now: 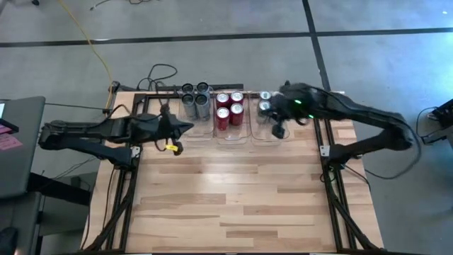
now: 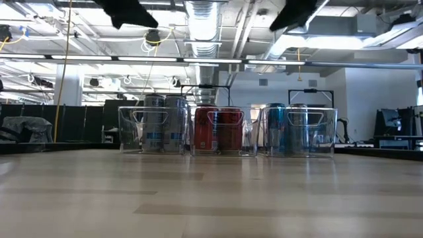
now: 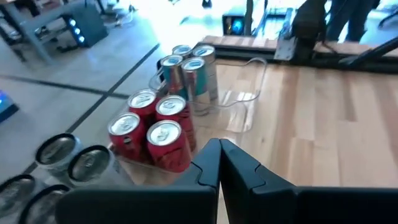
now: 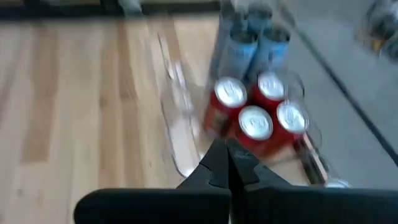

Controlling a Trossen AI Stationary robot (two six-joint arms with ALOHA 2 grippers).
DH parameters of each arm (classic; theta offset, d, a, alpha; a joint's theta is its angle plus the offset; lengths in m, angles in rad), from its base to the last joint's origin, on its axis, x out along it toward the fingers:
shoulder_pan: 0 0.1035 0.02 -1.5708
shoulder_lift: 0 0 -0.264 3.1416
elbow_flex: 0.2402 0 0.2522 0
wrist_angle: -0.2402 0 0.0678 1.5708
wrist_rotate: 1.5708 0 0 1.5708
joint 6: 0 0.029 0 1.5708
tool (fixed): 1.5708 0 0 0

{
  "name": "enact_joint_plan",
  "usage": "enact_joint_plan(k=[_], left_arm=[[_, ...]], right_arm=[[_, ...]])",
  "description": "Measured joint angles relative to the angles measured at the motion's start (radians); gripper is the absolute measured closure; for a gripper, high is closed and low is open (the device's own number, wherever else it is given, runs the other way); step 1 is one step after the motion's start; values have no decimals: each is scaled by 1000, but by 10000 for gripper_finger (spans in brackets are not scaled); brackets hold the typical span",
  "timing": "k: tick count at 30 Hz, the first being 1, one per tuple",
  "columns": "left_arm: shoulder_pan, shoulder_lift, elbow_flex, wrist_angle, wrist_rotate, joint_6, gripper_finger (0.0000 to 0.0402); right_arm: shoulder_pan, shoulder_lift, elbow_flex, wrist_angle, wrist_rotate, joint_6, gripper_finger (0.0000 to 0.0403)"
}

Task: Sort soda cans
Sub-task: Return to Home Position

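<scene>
Three clear bins stand in a row at the table's far edge. The left bin [image 1: 197, 117] holds darker grey soda cans [image 1: 196, 99], the middle one red cans [image 1: 229, 108] and the right one pale silver-blue cans [image 2: 287, 125]. My left gripper [image 1: 187, 128] hovers shut and empty above the table, just near-left of the left bin. My right gripper [image 1: 278, 132] hangs shut and empty over the near part of the right bin [image 1: 269, 134]. In the left wrist view the shut fingertips [image 3: 219, 152] point past the red cans [image 3: 155, 134]. The right wrist view shows its fingertips [image 4: 227, 155] before the red cans [image 4: 258, 118].
Bare wooden tabletop [image 1: 241, 198] spreads from the bins to the near edge. A black frame with cables [image 1: 159, 78] stands behind the bins. In the low view both arms show only as dark shapes [image 2: 125, 10] at the top, well above the bins.
</scene>
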Motion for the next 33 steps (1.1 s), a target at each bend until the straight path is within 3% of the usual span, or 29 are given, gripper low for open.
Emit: enact_joint_plan(k=[7, 12, 22, 25, 33], left_arm=[[-15, -149, -263, 272, 70, -3, 401], [-15, -191, -384, 378, 81, -17, 401], [2, -197, -520, 537, 85, -5, 401], [26, -196, -556, 587, 141, -6, 401], [78, -197, -624, 656, 182, -49, 401]], right_arm=[[84, -260, -299, 321, 0, 71, 402], [110, -355, -435, 413, 0, 97, 402], [148, -493, -745, 791, -56, 73, 403], [134, -519, -833, 888, -57, 83, 403], [103, -604, -982, 993, -101, 118, 403]])
